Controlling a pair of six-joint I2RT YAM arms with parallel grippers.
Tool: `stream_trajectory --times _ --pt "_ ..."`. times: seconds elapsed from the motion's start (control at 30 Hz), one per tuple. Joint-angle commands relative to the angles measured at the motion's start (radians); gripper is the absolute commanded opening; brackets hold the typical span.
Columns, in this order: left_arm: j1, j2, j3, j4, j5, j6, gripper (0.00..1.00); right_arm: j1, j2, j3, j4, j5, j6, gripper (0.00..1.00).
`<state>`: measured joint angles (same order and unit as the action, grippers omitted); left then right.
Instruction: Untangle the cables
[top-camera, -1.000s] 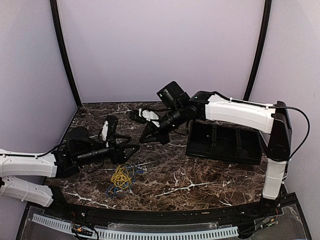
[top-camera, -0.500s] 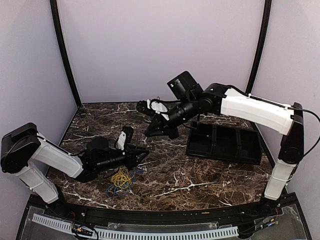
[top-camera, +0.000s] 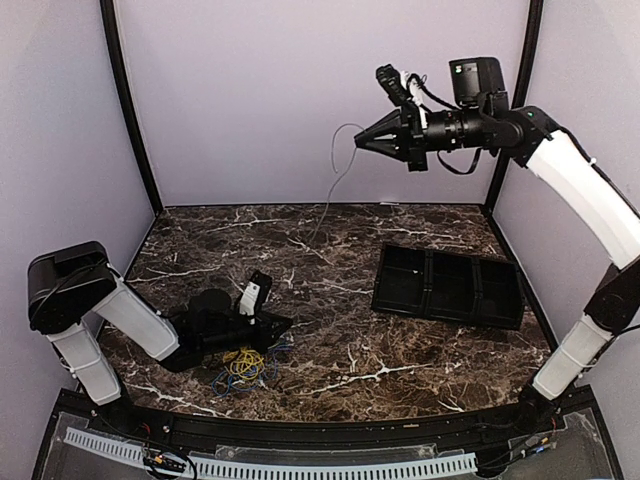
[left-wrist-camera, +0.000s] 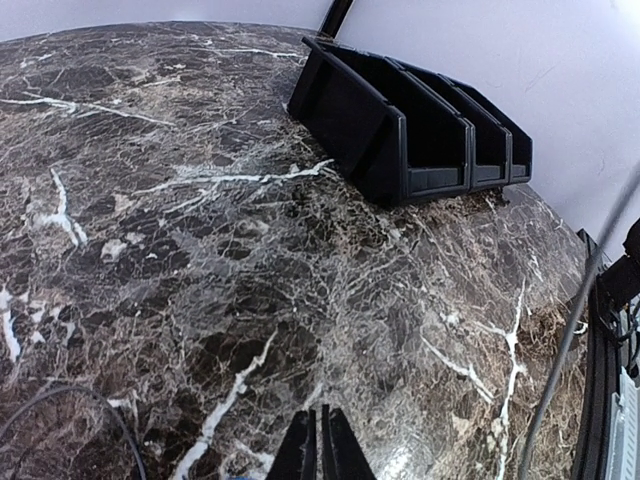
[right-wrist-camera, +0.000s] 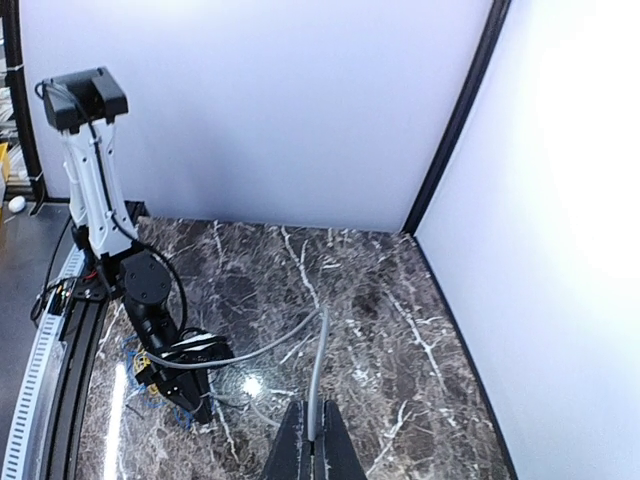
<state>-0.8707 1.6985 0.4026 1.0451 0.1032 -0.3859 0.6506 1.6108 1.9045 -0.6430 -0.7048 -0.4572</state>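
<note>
Right claw (top-camera: 362, 141): closed on the grey cable (right-wrist-camera: 317, 375), held high above the far side of the tabletop (top-camera: 350, 345).
Grey cable: hangs slack from that claw in a long curve, running down toward the pile (top-camera: 243, 364). I cannot trace its lower end.
Pile: yellow and blue loopy coils at the near edge, left of centre, just beside the left claw (top-camera: 283, 324).
Left claw: low by the pile, fingers together. Cannot tell whether a strand is pinned.
Tray (top-camera: 450, 287): right side, well apart from the pile.
Handling: judged light, limp, thin and likely slippery. Loops will probably snag and drag neighbours.
Hold: pinch one strand near a free end or outer loop, clear of crossings. Anchor the pile with the other claw.
</note>
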Motion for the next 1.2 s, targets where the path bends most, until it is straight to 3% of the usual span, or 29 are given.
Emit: stream_trajectory --times 0.0,0.2,0.4,0.57,0.8,1.17 --pt "-0.001 0.007 -0.034 0.018 -0.035 -0.027 0.04 -0.101 -0.066 0.053 0.073 -0.096 0.068 0.0" --pt "-0.002 0.002 -0.016 -0.017 -0.049 -0.03 0.03 -0.218 -0.096 0.033 0.117 -0.128 0.14 0.0" --pt "-0.001 -0.005 -0.02 -0.011 -0.063 -0.036 0.08 -0.323 -0.147 -0.024 0.192 -0.14 0.212 0.0" --pt "-0.001 -0.043 -0.019 -0.023 -0.043 -0.045 0.18 -0.356 -0.193 -0.104 0.209 -0.097 0.194 0.0" --pt "-0.009 -0.255 -0.011 -0.146 -0.026 -0.117 0.39 -0.392 -0.244 -0.293 0.268 -0.053 0.179 0.0" --pt "-0.011 -0.587 -0.002 -0.449 -0.145 -0.089 0.46 -0.42 -0.259 -0.47 0.328 -0.047 0.179 0.0"
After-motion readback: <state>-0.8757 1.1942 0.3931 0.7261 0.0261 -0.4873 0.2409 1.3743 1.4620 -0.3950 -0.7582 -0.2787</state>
